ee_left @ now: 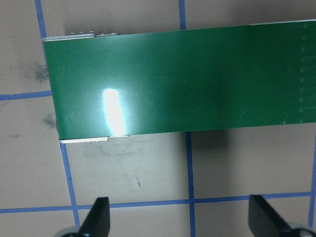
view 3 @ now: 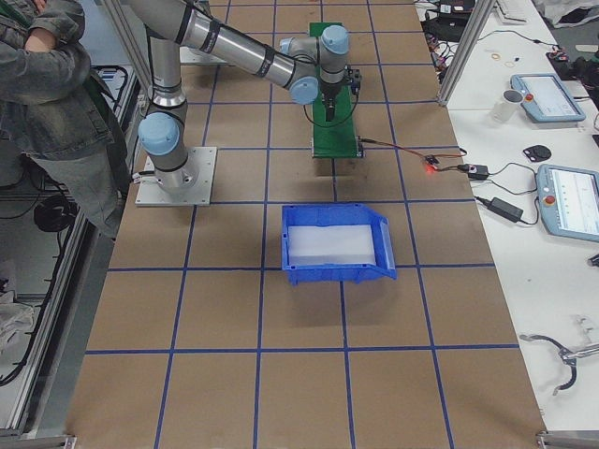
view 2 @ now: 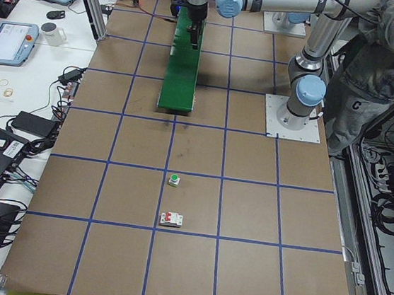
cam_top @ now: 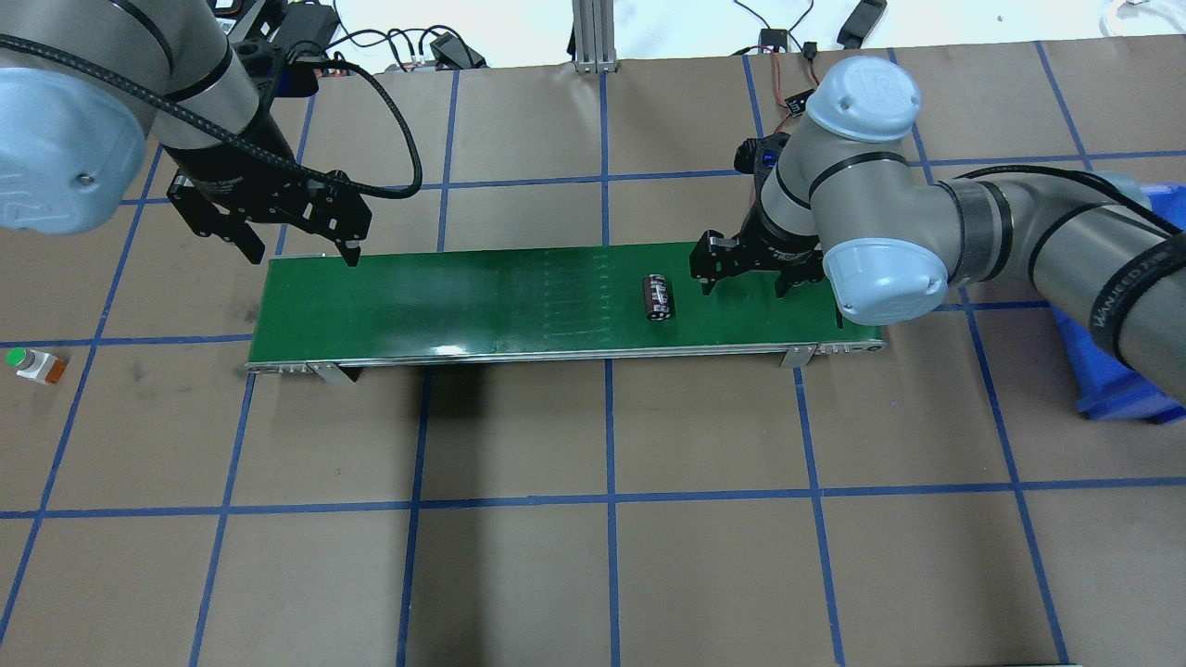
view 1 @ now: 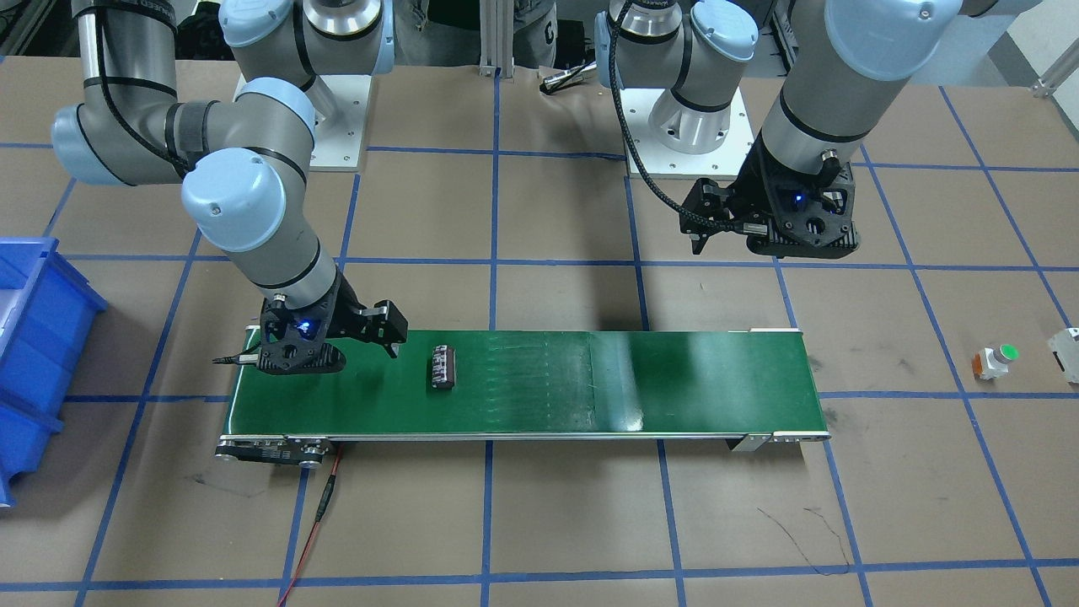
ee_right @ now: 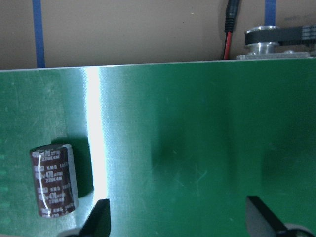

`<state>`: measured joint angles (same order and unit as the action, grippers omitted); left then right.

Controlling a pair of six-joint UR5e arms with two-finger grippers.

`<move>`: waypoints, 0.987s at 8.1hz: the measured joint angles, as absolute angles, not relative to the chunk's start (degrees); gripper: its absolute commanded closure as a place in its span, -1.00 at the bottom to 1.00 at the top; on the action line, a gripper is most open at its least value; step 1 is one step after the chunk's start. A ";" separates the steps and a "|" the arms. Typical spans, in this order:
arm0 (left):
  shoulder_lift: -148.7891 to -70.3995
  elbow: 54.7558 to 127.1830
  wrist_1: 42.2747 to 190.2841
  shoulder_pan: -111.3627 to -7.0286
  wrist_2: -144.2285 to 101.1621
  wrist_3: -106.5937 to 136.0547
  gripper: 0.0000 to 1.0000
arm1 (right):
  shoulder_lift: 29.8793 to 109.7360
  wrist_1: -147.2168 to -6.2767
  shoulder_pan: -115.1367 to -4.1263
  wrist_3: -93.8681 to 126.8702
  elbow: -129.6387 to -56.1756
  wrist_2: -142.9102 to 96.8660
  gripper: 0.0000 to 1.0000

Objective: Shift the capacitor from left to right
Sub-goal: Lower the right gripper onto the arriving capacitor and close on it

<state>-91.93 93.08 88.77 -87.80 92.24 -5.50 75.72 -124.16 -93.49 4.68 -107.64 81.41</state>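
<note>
A: The capacitor (cam_top: 658, 298) was spotted lying on its side on the green belt (cam_top: 445, 301), right of the belt's middle in the overhead view, its length set across the belt.

B: And the right gripper (cam_top: 744, 285)?

A: It was held low over the belt's right end, jaws spread wide, nothing between them. In the right wrist view the capacitor was seen just beside one fingertip (ee_right: 98, 219), outside the gap and not touched.

B: What was made out of the left gripper (cam_top: 302, 257)?

A: It was spread wide too, and empty, raised near the belt's left end. In its wrist view both fingertips were shown over brown table beside the belt.

B: Anything else noted?

A: A green-capped button (cam_top: 32, 364) was seen on the table, well off the belt's left end. A blue bin (view 3: 337, 243) was seen beyond the right end.
</note>
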 measured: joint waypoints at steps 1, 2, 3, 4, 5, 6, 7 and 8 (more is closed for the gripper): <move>-91.93 93.08 88.77 -87.80 92.31 -5.49 -1.00 | 75.70 -124.18 -93.71 4.80 -107.65 81.32 -0.91; -91.93 93.08 88.77 -87.80 92.38 -5.50 -1.00 | 75.68 -124.18 -93.81 4.95 -107.67 81.22 -0.91; -91.89 93.08 88.77 -87.80 92.43 -5.49 -1.00 | 75.66 -124.20 -93.83 5.03 -107.67 81.17 -0.91; -91.87 93.08 88.77 -87.80 92.48 -5.50 -1.00 | 75.55 -124.25 -93.85 5.07 -107.67 81.13 -0.91; -91.86 93.08 88.77 -87.80 92.49 -5.52 -1.00 | 75.28 -124.34 -93.86 5.08 -107.67 81.09 -0.91; -91.85 93.08 88.77 -87.80 92.47 -5.50 -1.00 | 75.06 -124.53 -93.86 5.09 -107.67 81.06 -0.91; -91.85 93.08 88.77 -87.80 92.47 -5.51 -1.00 | 74.87 -124.68 -93.87 5.10 -107.67 81.05 -0.86; -91.84 93.08 88.77 -87.80 92.46 -5.52 -1.00 | 74.68 -124.79 -93.87 5.09 -107.63 81.04 -0.76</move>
